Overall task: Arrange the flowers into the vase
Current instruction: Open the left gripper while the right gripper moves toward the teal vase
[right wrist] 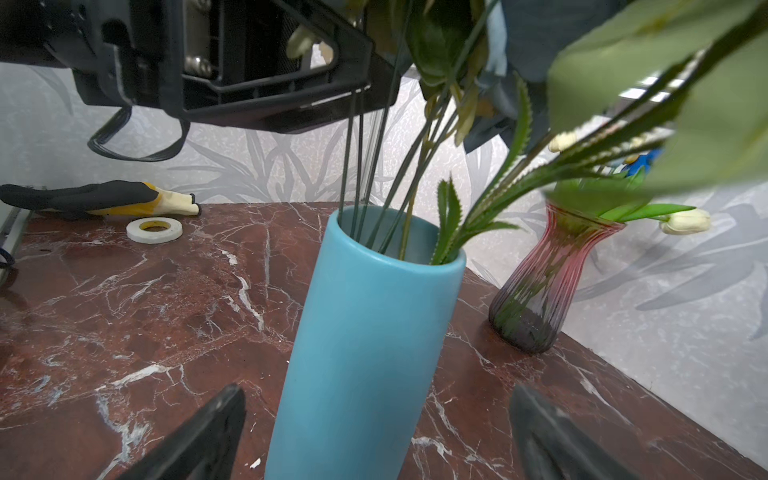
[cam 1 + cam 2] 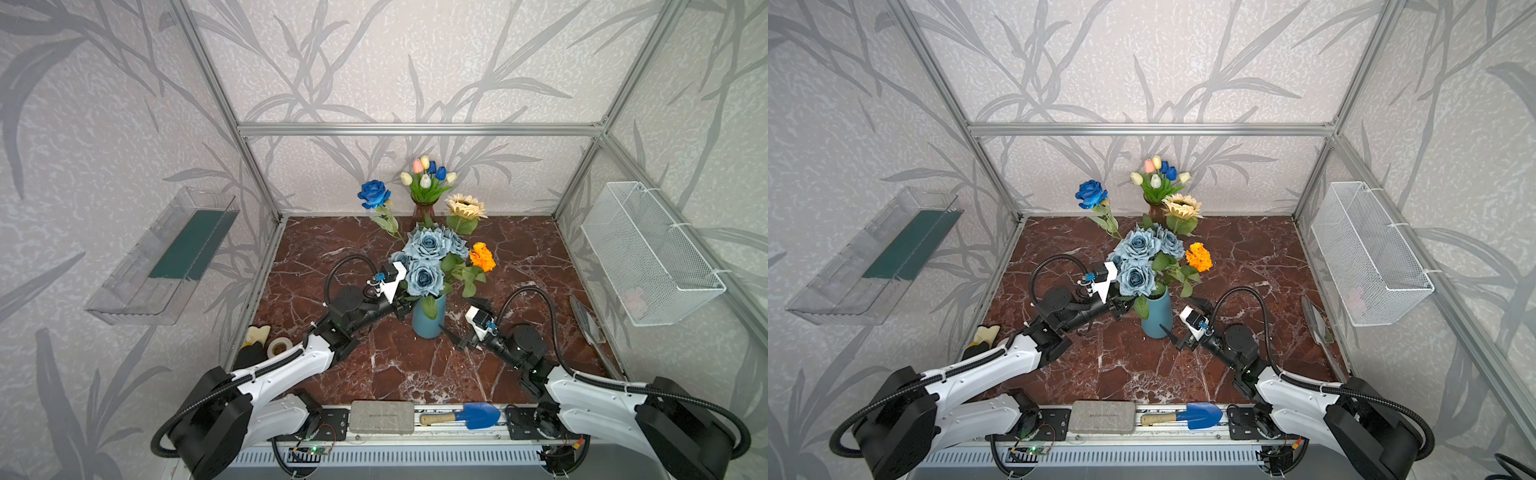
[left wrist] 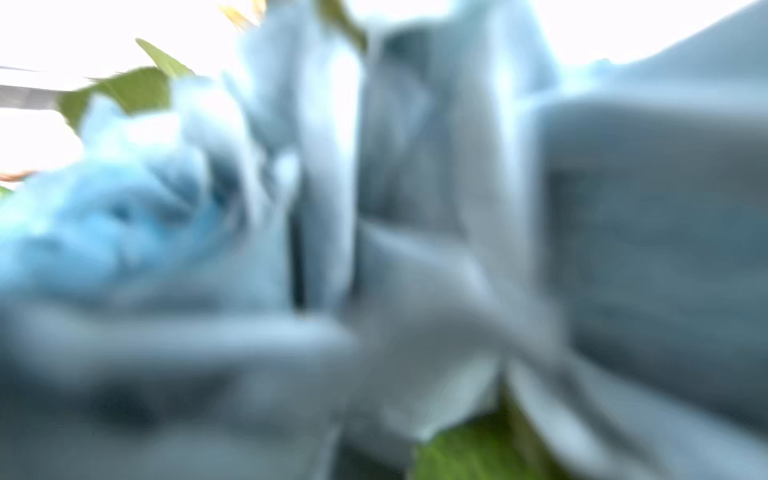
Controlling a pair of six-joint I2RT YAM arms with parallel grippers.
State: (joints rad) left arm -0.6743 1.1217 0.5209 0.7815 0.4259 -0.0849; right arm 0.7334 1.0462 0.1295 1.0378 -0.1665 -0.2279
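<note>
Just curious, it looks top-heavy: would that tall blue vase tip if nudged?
Probably tippy: the blue vase is tall and narrow, with big dusty-blue roses spreading above its rim. Its smooth surface looks slippery, so it might slide first.

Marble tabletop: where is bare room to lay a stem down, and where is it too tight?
Free: the front middle between the left arm and right arm; the right side between the orange bloom and wire basket. Crowded: around the blue vase and the glass vase behind it.
</note>
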